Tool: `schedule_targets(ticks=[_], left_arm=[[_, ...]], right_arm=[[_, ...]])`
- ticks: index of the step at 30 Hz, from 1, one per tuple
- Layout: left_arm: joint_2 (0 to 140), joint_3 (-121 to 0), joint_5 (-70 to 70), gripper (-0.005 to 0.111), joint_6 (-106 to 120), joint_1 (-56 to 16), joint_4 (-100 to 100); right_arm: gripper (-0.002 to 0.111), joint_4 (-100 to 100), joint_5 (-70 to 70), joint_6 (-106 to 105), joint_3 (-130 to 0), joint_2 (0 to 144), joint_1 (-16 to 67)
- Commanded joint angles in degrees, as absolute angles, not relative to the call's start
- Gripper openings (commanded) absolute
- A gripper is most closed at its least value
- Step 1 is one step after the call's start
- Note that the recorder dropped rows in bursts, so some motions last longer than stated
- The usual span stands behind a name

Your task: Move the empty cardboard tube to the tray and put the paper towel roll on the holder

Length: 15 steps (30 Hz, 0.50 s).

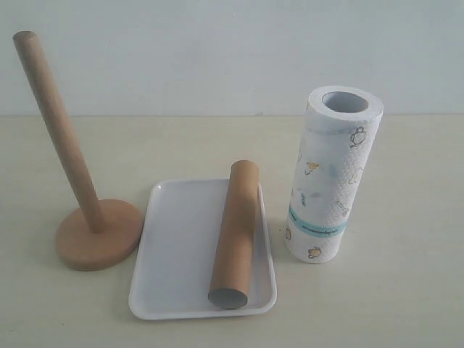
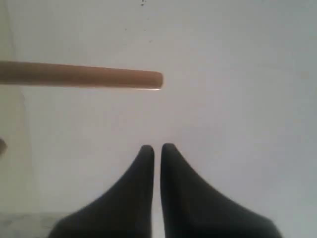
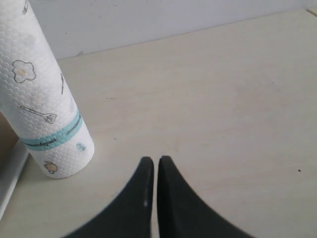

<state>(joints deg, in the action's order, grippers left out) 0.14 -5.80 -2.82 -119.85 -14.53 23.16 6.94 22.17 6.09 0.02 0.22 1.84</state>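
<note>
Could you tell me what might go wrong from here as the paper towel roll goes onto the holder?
1. The paper towel roll stands upright beside the tray; a clumsy grasp could topple it onto the cardboard tube.
2. The cardboard tube's far end seems to overhang the tray's rim, so a knock could roll it out.
3. The holder has a thin pole; a misaligned roll could tip it.

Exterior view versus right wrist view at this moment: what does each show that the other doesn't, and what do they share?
Only the exterior view: the holder, its pole bare, and the whole cardboard tube lying on the tray. Only the right wrist view: the right hand, shut, empty and touching nothing. Both: the paper towel roll standing upright on the table, with an edge of the tray beside it.
</note>
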Motion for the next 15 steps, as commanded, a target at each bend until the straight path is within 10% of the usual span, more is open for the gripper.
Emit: schedule_targets(ticks=[1,15], left_arm=[[0.0,-5.7,16.0,0.004,-120.2,-9.8,15.6],[0.0,0.0,-1.4,0.004,-107.7,-9.9,5.9]], right_arm=[[0.003,6.8,21.7,5.9,0.0,0.0,1.9],[0.003,6.8,21.7,5.9,0.0,0.0,1.9]])
